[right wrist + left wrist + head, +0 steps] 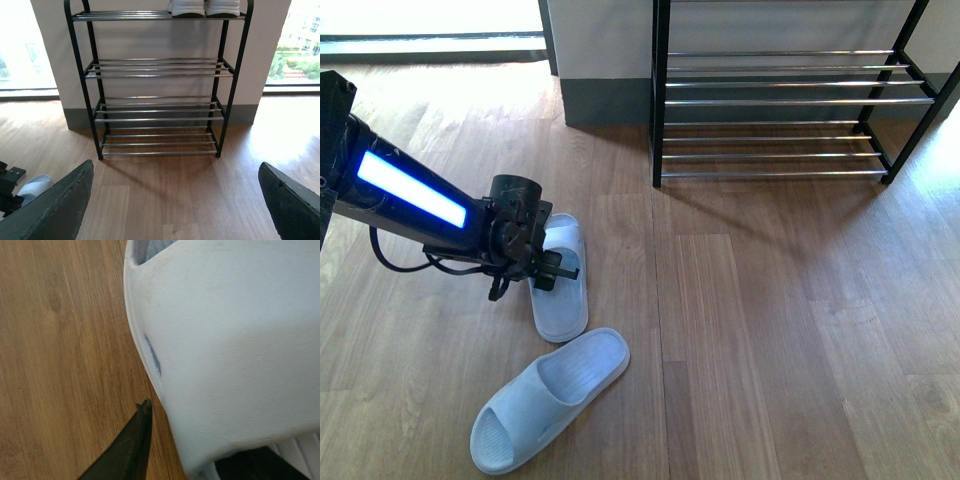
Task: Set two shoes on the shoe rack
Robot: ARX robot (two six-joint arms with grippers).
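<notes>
L pincer [556,270], black, sits over the strap of the far pale-blue rubber slide sandal [560,315], which lies flat on the wood-plank floor surface [770,330]. Its finger [141,420] is just off the strap's edge, so it's spread, not yet clenched. Second pale-blue slide [550,400] lies just beside, nearer cam. Step is prob. grasping shoe no. 1. Next: close on the strap, lift, carry right to the black-framed chrome-rod shoe rack [780,100]. R pincer [175,170] is wide apart, holding nothing.
</notes>
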